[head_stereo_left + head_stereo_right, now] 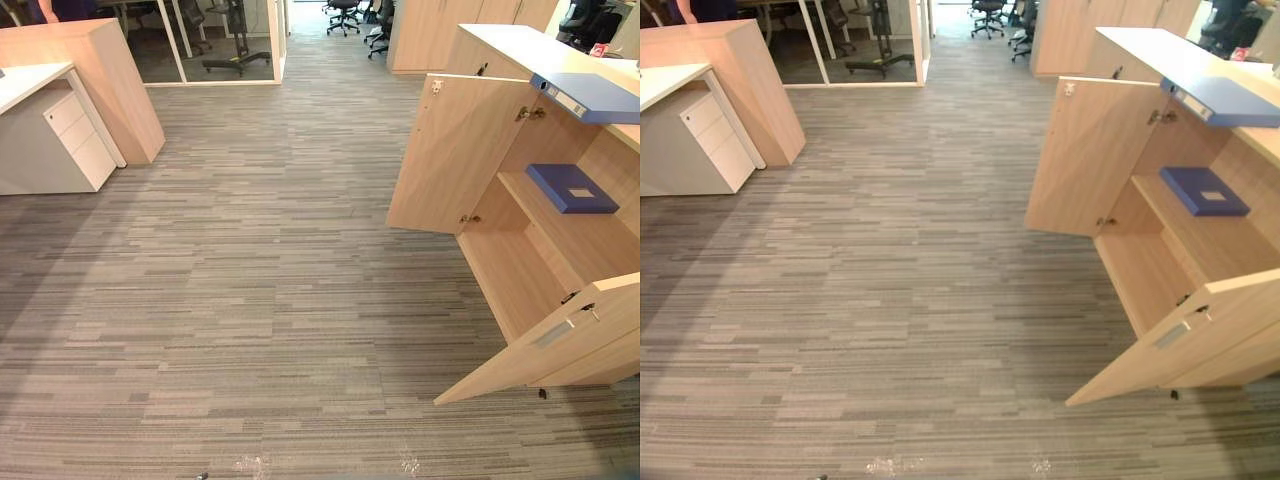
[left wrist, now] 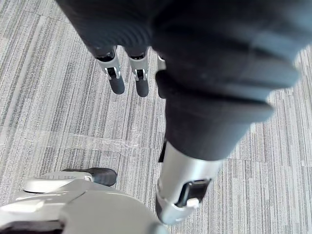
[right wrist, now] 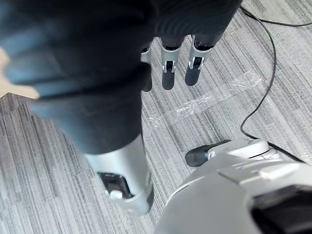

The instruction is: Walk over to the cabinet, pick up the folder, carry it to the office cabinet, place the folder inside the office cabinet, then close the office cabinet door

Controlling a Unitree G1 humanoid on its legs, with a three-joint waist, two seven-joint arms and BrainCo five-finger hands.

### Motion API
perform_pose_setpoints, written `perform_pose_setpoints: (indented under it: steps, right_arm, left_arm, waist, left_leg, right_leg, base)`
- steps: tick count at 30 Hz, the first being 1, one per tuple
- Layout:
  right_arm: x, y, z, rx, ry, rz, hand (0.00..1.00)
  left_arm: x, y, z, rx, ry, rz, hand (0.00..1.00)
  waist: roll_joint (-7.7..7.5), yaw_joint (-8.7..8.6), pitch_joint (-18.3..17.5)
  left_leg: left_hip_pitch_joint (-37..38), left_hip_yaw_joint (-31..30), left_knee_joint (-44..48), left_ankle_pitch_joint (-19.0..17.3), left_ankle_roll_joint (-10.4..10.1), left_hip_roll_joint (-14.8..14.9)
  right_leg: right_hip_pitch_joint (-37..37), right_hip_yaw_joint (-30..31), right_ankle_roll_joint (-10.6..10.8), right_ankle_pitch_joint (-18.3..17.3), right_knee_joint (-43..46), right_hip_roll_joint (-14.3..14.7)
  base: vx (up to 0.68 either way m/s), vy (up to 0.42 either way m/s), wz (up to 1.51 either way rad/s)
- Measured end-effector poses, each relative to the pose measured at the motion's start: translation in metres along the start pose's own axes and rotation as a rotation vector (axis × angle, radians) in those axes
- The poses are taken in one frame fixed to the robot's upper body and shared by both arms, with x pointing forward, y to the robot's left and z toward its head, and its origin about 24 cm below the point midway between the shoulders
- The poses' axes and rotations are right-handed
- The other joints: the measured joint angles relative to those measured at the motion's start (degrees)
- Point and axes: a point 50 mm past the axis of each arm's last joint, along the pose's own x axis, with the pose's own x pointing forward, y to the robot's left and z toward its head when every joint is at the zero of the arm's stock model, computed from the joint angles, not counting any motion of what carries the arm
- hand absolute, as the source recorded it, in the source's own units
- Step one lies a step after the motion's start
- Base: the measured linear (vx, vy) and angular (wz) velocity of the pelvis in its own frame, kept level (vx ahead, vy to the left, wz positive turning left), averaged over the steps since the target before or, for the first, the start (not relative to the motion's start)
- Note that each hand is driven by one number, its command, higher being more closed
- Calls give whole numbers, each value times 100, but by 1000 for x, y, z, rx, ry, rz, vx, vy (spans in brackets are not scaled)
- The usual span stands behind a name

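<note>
The left hand (image 2: 187, 175) hangs over the carpet (image 1: 260, 300). Its fingers (image 2: 116, 78) are straight and relaxed and hold nothing. The right hand (image 3: 122, 180) hangs the same way, fingers (image 3: 168, 73) loose and empty. Strips of clear tape (image 3: 204, 102) lie on the carpet under both.

The cabinet (image 1: 500, 45) stands well apart from both hands, with both doors swung wide. Its right part is cut off by the picture's side. The near door (image 1: 550, 345) hides part of the lower compartment. Something small hangs at that door's lock, too small to tell what.

A blue folder (image 1: 590, 97) lies flat at the front edge of the cabinet top, above the open compartment. Its right end is cut off, so how far it reaches cannot be told. A darker folder (image 1: 572, 187) lies flat on the shelf (image 1: 590, 250) inside, toward the end by the far door (image 1: 455, 150). It is set back from the shelf's front edge. Neither folder is near any finger.

A desk with a white drawer unit (image 1: 75, 140) stands across the carpet, beside a wooden counter (image 1: 110, 80). Chairs (image 1: 343, 12) show dimly beyond, cut off at the top.
</note>
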Motion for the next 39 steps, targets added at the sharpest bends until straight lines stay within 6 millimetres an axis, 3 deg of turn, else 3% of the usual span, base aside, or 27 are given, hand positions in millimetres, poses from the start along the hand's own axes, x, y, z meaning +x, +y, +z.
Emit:
perform_pose_setpoints:
  steps: [2, 11, 20, 26, 27, 29, 30, 32, 34, 36, 39]
  right_arm:
    - [1, 2, 5, 5, -12, 5, 0]
    - [2, 12, 19, 4, -48, 41, 0]
    - [2, 14, 23, -12, -64, 30, 0]
    - [1, 14, 26, -10, -87, -8, 0]
    - [1, 15, 26, -9, -88, -9, 0]
    - [1, 17, 31, 19, -105, -6, 0]
    - [1, 17, 32, 24, -105, -6, 0]
    - [1, 13, 31, 31, -112, -21, 0]
    - [0, 10, 26, 54, -105, -33, 0]
    - [0, 9, 25, 59, -102, -38, 0]
    - [0, 10, 26, 57, -102, -39, 0]
  left_arm:
    - [1, -2, 4, -29, -14, -10, 0]
    - [2, -5, 7, -202, -14, -81, 0]
    - [3, -6, 18, -20, -74, -15, 0]
    - [2, -4, 20, 13, -97, 82, 0]
    - [3, -4, 21, 9, -101, 88, 0]
    - [4, -1, 31, -29, -134, 111, 0]
    - [3, -1, 33, -45, -141, 117, 0]
    - [2, 0, 37, -148, -157, 138, 0]
    - [0, 2, 33, -209, -153, 159, 0]
    - [0, 3, 31, -212, -148, 162, 0]
    - [-1, 2, 27, -204, -136, 161, 0]
  waist:
    - [-1, 0, 3]
    - [-5, -1, 48]
    - [-8, 5, 139]
    - [-39, 2, 225]
    - [-38, 1, 256]
    - [-52, 24, 554]
    - [-50, 32, 634]
    - [-32, 47, 808]
    - [-42, 62, 850]
    - [-52, 74, 847]
    - [-63, 115, 854]
  left_leg:
    - [39, 11, -48, -1, -3, 13]
    - [111, 50, -95, -16, -34, 24]
    - [196, 51, -97, -29, -56, 64]
    - [165, 122, 8, -107, -137, 108]
    - [71, 138, 224, -213, -180, 116]
    - [-546, 343, 1768, -701, -579, 202]
    - [-720, 393, 2205, -757, -662, 239]
    - [-1430, 556, 3941, -653, -805, 463]
    - [-2037, 798, 5014, -921, -568, 785]
    - [-2299, 850, 4566, -986, -471, 968]
    - [-2241, 616, 2165, -641, -561, 996]
  right_leg:
    - [60, -3, 121, 7, -78, 10]
    - [100, 12, 156, -16, -106, 15]
    - [205, 11, 139, -5, -143, 55]
    - [210, 53, 121, 6, -168, 96]
    - [201, 77, 119, 4, -140, 91]
    - [191, 146, -47, -129, 72, 58]
    - [193, 150, -112, -203, 136, 51]
    - [221, 128, -281, -490, 478, 38]
    - [292, 150, -317, -674, 740, -30]
    - [329, 216, -254, -732, 762, -172]
    - [369, 413, -16, -876, 724, -492]
  base:
    - [0, 0, 0]
    - [0, -2, -2]
    - [0, 0, 0]
    - [0, -7, -3]
    - [6, -3, -14]
    - [-30, -8, -19]
    - [-64, -19, -12]
    - [-22, -9, -8]
    - [69, -4, -11]
    - [119, 38, -9]
    - [279, 205, -23]
